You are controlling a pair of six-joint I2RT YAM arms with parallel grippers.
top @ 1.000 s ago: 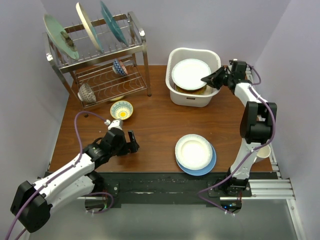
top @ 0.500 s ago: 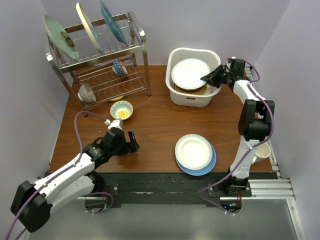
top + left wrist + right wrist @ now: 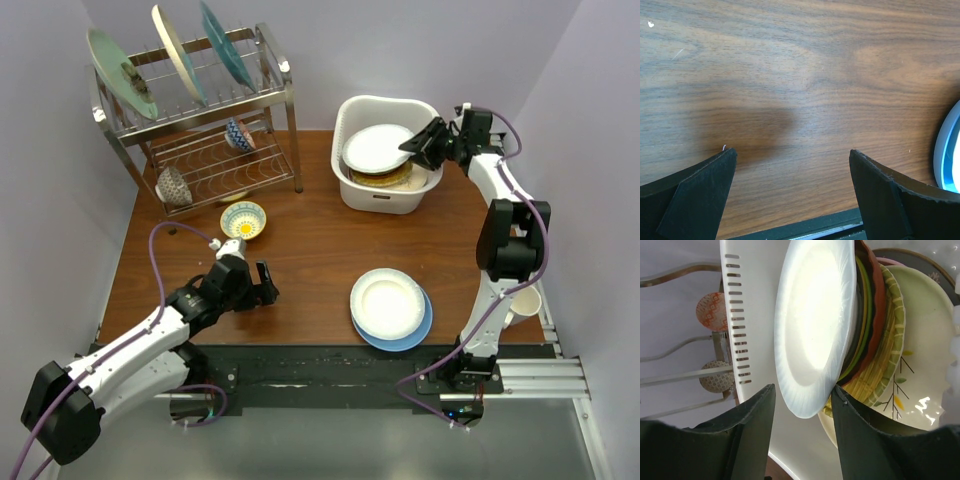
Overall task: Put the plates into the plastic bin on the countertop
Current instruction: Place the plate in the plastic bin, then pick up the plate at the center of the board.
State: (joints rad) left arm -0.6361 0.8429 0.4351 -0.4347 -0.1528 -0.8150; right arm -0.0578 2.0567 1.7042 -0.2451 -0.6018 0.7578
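Pale lilac walls close in a brown wooden counter. At its far side stands the plastic bin. Inside it lies a stack of plates, and the top white plate rests on them, it seems a little tilted. The right gripper hangs over the right rim of the bin; its jaws are parted on both sides of this plate's edge and do not pinch it. The left gripper hovers low over bare wood, its jaws wide and holding nothing. Near the front edge a second white plate lies on a blue plate, both outside the bin. I think the danger is in the retreat. If one jaw catches the plate's edge while pulling back, the tilted plate may slide off the uneven stack or knock against the bin wall.
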